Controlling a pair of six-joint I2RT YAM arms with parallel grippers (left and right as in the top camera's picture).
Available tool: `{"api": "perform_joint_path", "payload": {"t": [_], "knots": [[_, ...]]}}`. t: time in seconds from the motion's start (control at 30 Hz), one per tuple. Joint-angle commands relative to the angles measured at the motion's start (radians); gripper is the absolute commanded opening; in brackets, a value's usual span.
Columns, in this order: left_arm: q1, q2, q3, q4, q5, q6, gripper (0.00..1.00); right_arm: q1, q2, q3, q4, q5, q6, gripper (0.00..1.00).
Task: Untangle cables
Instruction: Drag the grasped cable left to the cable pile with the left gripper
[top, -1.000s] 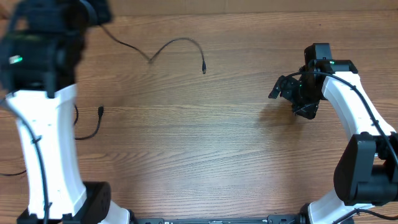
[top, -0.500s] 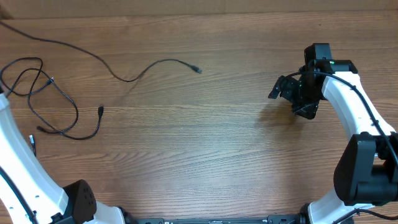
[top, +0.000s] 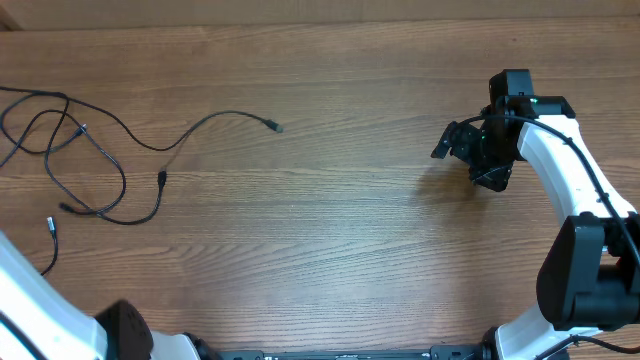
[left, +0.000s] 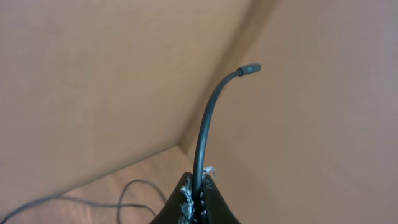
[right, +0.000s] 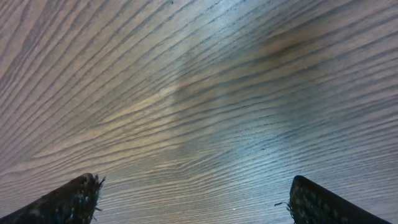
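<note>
Overhead: cables (top: 123, 183) lie looped at the left of the table (top: 350, 250), one plug end (top: 275, 126) trailing toward upper centre. Right gripper (top: 452, 143) sits well apart at right, nothing near it.

Left wrist: left gripper (left: 199, 198) is clamped on a cable (left: 204, 127), tip up against tan panels (left: 93, 74).

Right wrist: right gripper (right: 193, 193) has its jaws wide apart and empty over bare wood.

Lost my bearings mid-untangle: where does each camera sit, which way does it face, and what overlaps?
Overhead: above the table, looking straight down; shows the loose cables, the right arm, part of the left arm.
Left wrist: behind the left gripper, facing tan panels beyond the table; it is shut on a black cable.
Right wrist: close over bare wood, facing down; right gripper open, empty.
Shared: overhead and left wrist both show the loose cables.
</note>
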Motion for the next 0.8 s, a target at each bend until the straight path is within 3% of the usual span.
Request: {"api": "perform_joint_path", "payload": {"t": [0.0, 0.2, 0.57, 0.77], "knots": [[0.002, -0.107, 0.016, 0.018, 0.177, 0.135, 0.04, 0.006, -0.001, -0.005, 0.007, -0.001, -0.003, 0.96], [0.002, -0.16, 0.016, 0.135, 0.193, 0.249, 0.04, 0.006, -0.001, -0.005, -0.01, 0.0, -0.006, 0.96], [0.002, -0.198, 0.016, 0.291, -0.203, 0.219, 0.04, 0.006, -0.001, -0.005, -0.01, 0.0, -0.007, 0.96], [0.002, -0.187, 0.016, 0.337, -0.179, 0.219, 0.04, 0.006, -0.001, -0.005, 0.003, -0.001, -0.007, 0.96]]}}
